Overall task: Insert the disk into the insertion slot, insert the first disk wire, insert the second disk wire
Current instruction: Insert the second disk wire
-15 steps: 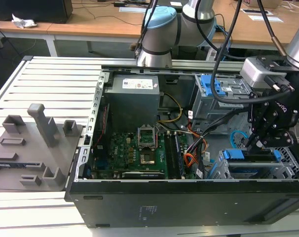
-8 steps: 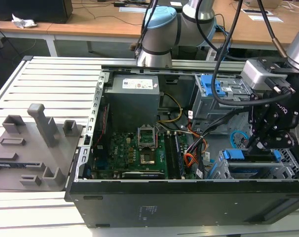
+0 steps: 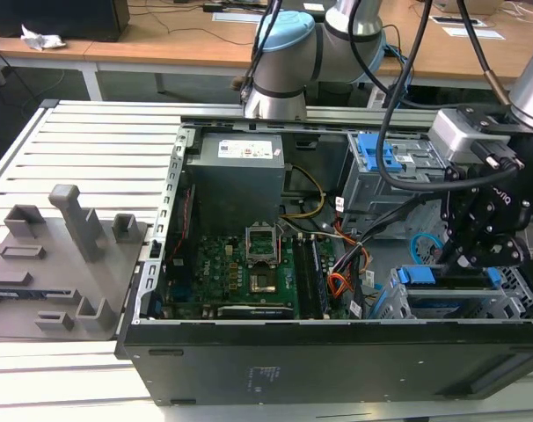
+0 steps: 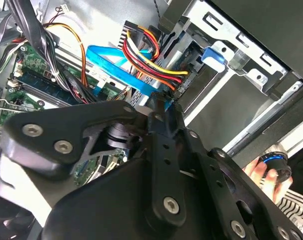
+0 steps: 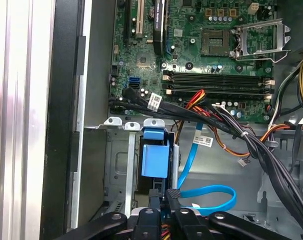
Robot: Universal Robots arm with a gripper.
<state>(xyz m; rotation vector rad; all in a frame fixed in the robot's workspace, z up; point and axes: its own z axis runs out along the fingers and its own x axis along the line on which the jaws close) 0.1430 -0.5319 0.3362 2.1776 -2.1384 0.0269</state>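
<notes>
The black gripper (image 3: 482, 230) hangs low over the front right corner of the open computer case (image 3: 337, 352), just above the grey drive cage (image 3: 504, 303) there. In the first wrist view its fingertips (image 5: 172, 196) stand close together and pinch the black plug end of the light blue flat cable (image 5: 211, 192), so the grip is narrow and closed on that plug. In the second wrist view the same blue cable (image 4: 116, 67) runs from the fingers (image 4: 164, 117) back toward the motherboard.

Just beside the plug, the red and orange-yellow wire bundle (image 4: 151, 62) curves down to the back of the disk, its end sitting against the drive next to the gripper's tip. The disk's blue carrier frame (image 5: 155, 160) shows inside the cage, directly ahead of the fingers in the first wrist view; in the exterior view the blue frame (image 3: 416, 275) lies along the cage's upper edge, so the disk is seated in the insertion slot.

Farther in, the taller grey cage with a blue latch (image 3: 381, 154) stands toward the back right corner of the case. The green motherboard (image 3: 240, 264) fills the case floor, with the grey power supply (image 3: 240, 171) behind it. A grey fixture plate (image 3: 55, 264) lies on the slatted table (image 3: 99, 141) at the exterior view's left. A person's fingers (image 4: 261, 172) appear beyond the case edge in the second wrist view.
</notes>
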